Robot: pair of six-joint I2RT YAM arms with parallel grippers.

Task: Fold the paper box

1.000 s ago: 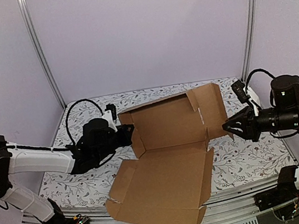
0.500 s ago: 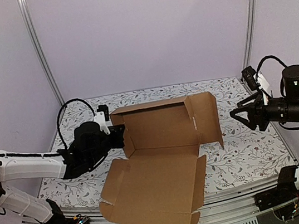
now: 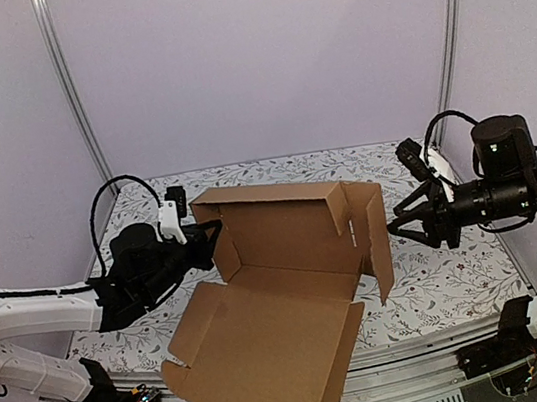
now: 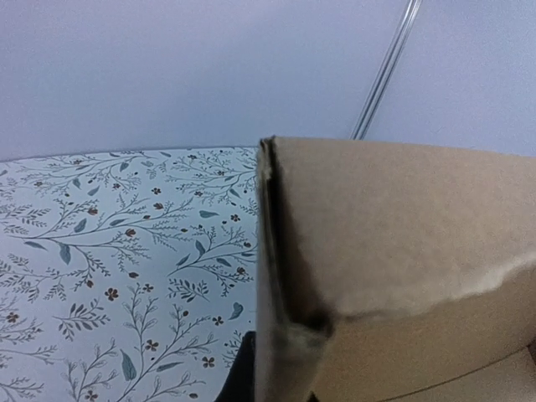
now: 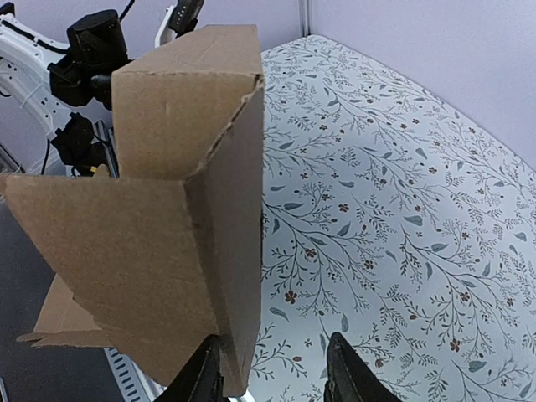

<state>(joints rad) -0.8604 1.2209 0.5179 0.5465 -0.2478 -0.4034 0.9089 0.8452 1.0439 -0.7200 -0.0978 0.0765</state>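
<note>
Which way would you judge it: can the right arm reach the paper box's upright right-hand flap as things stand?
Probably yes. The right gripper is open, its fingertips close beside the upright flap of the paper box, with nothing between them.

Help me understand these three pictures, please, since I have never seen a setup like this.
These are two robot arms bolted at the near edge of a table with a flowery cover. One picture looks down from above and behind them; the other two come from a camera on each wrist. Held above the table is a brown paper box, half folded. The left gripper pinches its left wall, which fills the lower right of the left wrist view. The right gripper is open beside the upright right flap, holding nothing.
</note>
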